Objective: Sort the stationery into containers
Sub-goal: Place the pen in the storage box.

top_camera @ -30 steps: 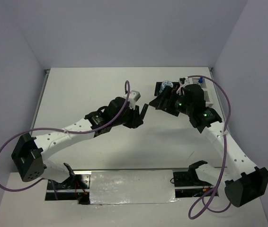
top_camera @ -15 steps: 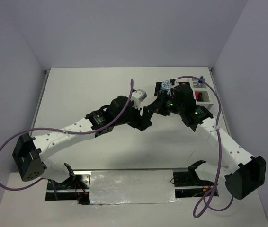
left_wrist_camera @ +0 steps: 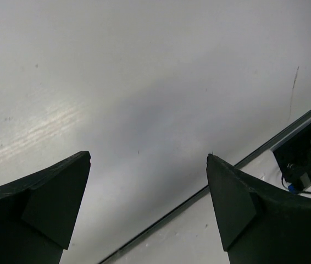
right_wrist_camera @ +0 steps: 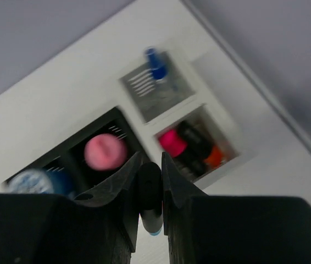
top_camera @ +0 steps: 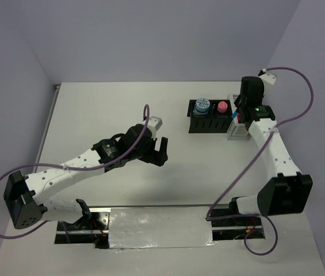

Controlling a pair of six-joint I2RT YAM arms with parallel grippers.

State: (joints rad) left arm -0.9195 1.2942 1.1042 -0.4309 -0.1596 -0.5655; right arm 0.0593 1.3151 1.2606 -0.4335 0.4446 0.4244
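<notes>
Top external view: on the pale grey desk (top_camera: 93, 115), the black rectangular plastic organiser (top_camera: 208, 123) and the smaller white-grey slatted box (top_camera: 238, 133) stand touching at the far right. The right hand (top_camera: 238, 112) hangs over their shared edge.

That position is the risk. The box openings are narrow, and one already holds a crowd of pink- and orange-capped markers (right_wrist_camera: 191, 146). If the hand lets go while off-centre, its load could strike a rim or those caps. It could then tip into the organiser beside the stubby pink tube (top_camera: 223, 107) or the round blue-white tape roll (top_camera: 202, 106), or roll out onto the desk. The right wrist view is blurred, so I cannot tell which compartment lies directly under the hand.

The right hand is clamped on a short dark marker with a cyan cap (right_wrist_camera: 150, 198). The marker lies lengthwise between the two fingers, and its capped end shows behind the tips.

The left hand (left_wrist_camera: 148, 157) is spread wide with nothing in it, high over bare desk and well apart from both containers.
</notes>
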